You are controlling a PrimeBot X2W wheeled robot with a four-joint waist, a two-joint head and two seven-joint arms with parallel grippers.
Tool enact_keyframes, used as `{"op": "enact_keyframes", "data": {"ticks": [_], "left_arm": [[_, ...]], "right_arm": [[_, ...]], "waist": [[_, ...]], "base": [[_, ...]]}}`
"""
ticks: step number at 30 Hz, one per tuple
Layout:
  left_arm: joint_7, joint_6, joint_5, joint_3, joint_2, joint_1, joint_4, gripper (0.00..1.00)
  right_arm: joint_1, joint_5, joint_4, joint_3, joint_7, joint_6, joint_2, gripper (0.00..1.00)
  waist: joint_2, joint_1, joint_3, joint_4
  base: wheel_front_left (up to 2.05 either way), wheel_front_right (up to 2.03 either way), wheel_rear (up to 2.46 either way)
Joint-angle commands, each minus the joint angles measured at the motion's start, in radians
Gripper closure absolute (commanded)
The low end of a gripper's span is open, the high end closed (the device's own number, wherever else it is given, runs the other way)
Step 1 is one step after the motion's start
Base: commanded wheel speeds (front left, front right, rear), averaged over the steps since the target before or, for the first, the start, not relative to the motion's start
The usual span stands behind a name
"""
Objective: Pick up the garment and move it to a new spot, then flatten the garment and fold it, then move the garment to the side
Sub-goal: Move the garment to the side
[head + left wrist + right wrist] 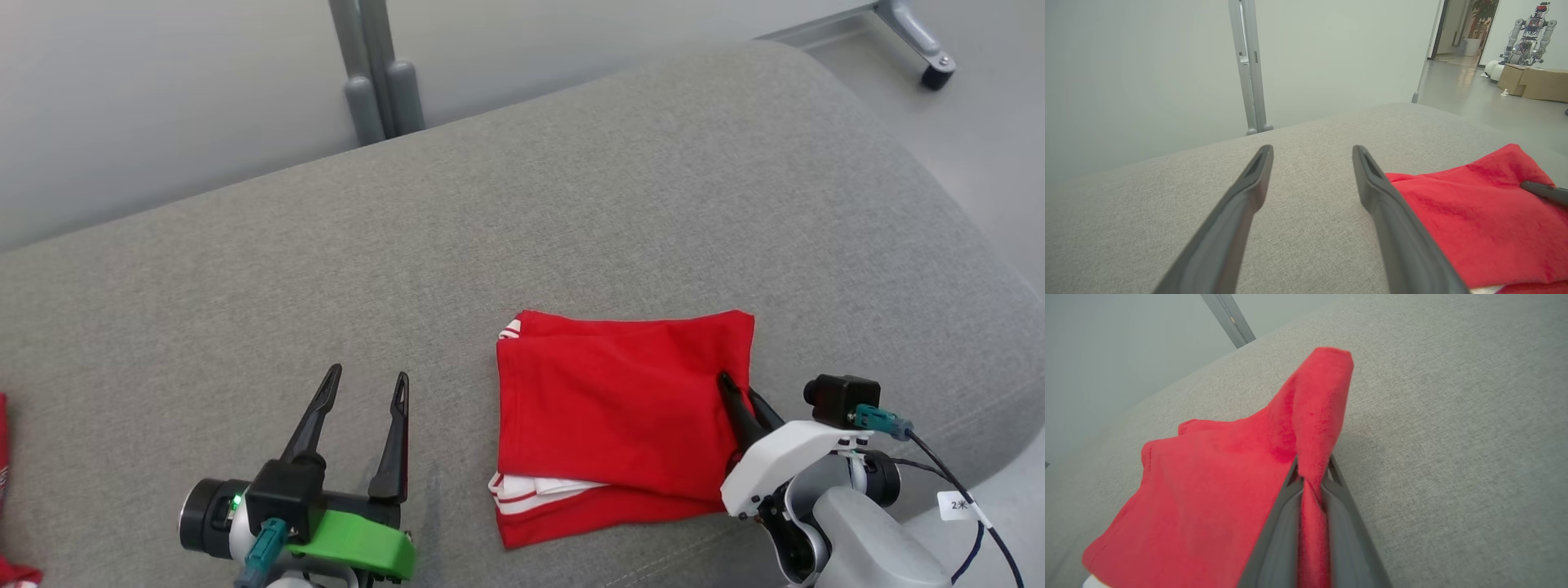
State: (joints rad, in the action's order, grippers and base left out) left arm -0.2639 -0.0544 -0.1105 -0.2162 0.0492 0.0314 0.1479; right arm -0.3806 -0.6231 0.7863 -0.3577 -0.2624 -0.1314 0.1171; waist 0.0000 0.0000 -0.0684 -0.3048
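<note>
The garment [620, 408] lies folded into a red rectangle on the grey cushion [490, 229], with white striped trim peeking out at its near left corner. My right gripper [739, 390] is shut on the garment's right edge. In the right wrist view the red cloth [1208, 477] is pinched between the two fingers, and the garment's far right corner stands up above them. My left gripper [366, 382] stands open over bare cushion, a short way left of the garment. In the left wrist view the garment [1474, 216] lies just right of the right finger [1396, 228].
A grey post [371, 73] stands behind the cushion's far edge. A caster leg [927, 49] sits on the floor at the far right. Some red cloth [4, 474] shows at the left edge. Cardboard boxes [1531, 81] and another robot [1529, 32] stand far off.
</note>
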Motion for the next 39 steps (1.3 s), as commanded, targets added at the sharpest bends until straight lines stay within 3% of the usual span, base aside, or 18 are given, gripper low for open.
{"op": "enact_keyframes", "data": {"ticks": [1, 9, 17, 28, 39], "left_arm": [[0.0, -0.007, 0.008, 0.002, 0.003, 0.019, -0.004, 0.0], [0.0, 0.002, 0.038, -0.021, 0.003, 0.066, -0.042, 0.0], [0.0, -0.01, 0.099, -0.069, 0.01, 0.131, -0.086, 0.0], [0.0, 0.006, 0.136, -0.099, 0.04, 0.202, -0.124, 0.0], [0.0, 0.03, 0.13, -0.133, 0.068, 0.213, -0.129, 0.0]], "right_arm": [[-0.017, -0.007, -0.01, 0.004, -0.003, 0.001, -0.001, 1.0], [-0.049, 0.049, -0.063, 0.058, -0.003, 0.001, 0.016, 1.0], [-0.217, 0.199, -0.077, 0.227, -0.003, 0.001, 0.074, 1.0], [-0.513, 0.399, 0.072, 0.422, -0.003, 0.001, 0.234, 1.0], [-0.607, 0.614, 0.179, 0.659, -0.003, 0.002, 0.374, 1.0]], "waist": [[0.0, 0.0, -0.06, -0.069], [0.0, 0.0, -0.154, -0.016], [0.0, 0.0, -0.311, 0.079], [0.0, 0.0, -0.496, 0.183], [0.0, 0.0, -0.549, 0.209]], "base": [[0.0, 0.0, 0.0], [0.0, 0.0, 0.0], [0.0, 0.0, 0.0], [0.0, 0.0, 0.0], [0.0, 0.0, 0.0]]}}
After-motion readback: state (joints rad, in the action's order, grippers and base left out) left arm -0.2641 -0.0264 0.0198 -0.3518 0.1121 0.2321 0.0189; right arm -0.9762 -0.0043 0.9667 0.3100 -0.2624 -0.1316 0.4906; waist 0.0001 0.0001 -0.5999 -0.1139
